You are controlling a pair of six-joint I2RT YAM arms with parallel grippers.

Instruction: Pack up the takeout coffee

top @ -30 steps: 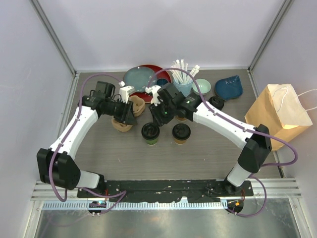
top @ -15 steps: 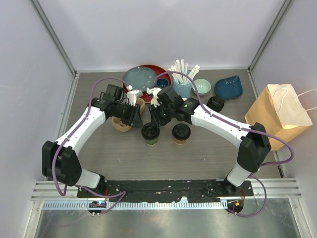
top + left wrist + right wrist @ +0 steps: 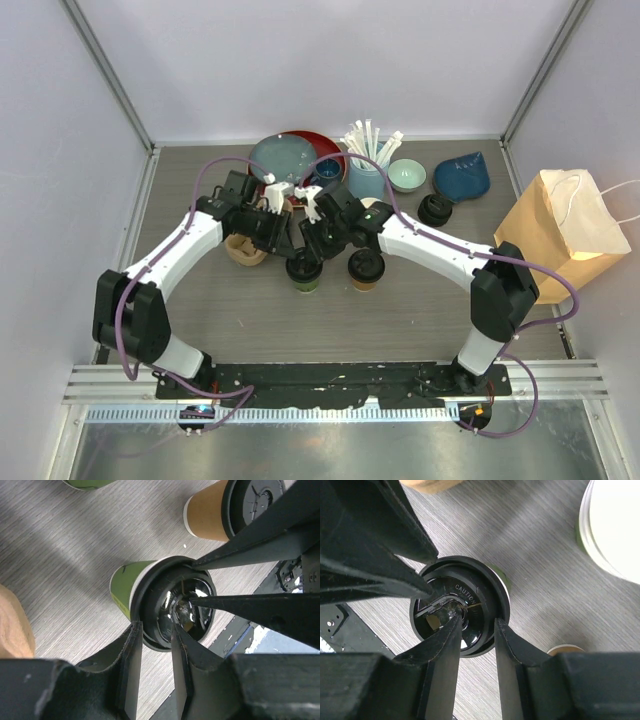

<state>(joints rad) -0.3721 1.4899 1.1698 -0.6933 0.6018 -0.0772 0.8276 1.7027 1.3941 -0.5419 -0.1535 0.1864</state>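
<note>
Green-sided cup (image 3: 125,582) upright at counter (image 3: 400,320) centre, brown-sided cup (image 3: 366,270) beside it at 3 o'clock. Left pincer (image 3: 154,630) over its black lid (image 3: 160,585); right pincer (image 3: 475,625) over same lid.

Both my arms lean in from either side, and my left gripper (image 3: 293,252) and right gripper (image 3: 312,252) meet tip to tip over the black lid of the green cup (image 3: 303,278) mid-table; jaws not readable from up here. The lidded brown cup (image 3: 365,268) stands just right of it, apart from both grippers, with the cream-rimmed cup stack (image 3: 244,252) just left by my left wrist. Back row: red plate (image 3: 308,136), blue cup of straws (image 3: 367,178), teal bowl (image 3: 407,174), dark blue dish (image 3: 462,176), and paper bag (image 3: 562,232) upright at far right.
</note>
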